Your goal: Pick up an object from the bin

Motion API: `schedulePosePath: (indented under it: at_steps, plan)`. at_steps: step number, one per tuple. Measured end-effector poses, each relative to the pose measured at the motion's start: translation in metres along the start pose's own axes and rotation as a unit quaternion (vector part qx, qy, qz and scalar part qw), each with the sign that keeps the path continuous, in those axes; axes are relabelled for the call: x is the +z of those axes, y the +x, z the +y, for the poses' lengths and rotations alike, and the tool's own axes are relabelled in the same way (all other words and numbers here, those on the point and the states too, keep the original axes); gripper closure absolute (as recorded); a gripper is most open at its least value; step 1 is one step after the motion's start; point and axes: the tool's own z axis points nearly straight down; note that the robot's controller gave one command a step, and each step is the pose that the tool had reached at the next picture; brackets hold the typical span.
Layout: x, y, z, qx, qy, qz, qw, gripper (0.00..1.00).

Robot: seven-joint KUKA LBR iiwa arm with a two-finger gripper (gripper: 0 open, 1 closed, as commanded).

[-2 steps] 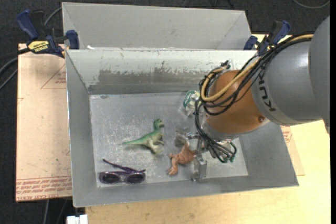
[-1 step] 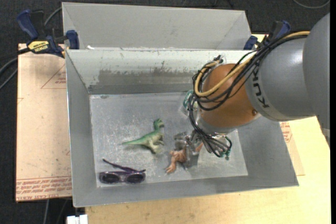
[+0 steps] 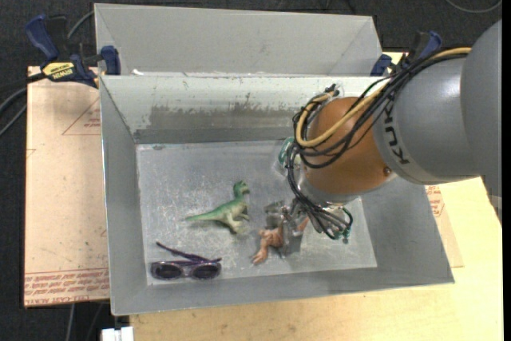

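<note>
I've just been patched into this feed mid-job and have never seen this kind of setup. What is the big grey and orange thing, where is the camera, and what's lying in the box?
One camera looks down from above, a little to one side. The big grey tube is a robot arm reaching in from the right. The orange dome and the looped cables are parts of its wrist. Its gripper sits low inside the grey metal bin.

On the bin floor lie a green toy dinosaur, a pair of purple sunglasses and a small orange-brown toy figure, which lies right by the gripper. I cannot tell whether it is gripped.
</note>
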Motion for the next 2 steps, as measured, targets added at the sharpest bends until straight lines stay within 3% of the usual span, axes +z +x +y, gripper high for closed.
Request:
schedulePosePath:
  at_steps: [1,2]
  plan:
    - [-0.007,0.002,0.001,0.0,-0.001,0.0035,1.0,1.0]
    - [-0.034,0.001,0.001,0.001,0.0,0.0003,1.0,1.0]
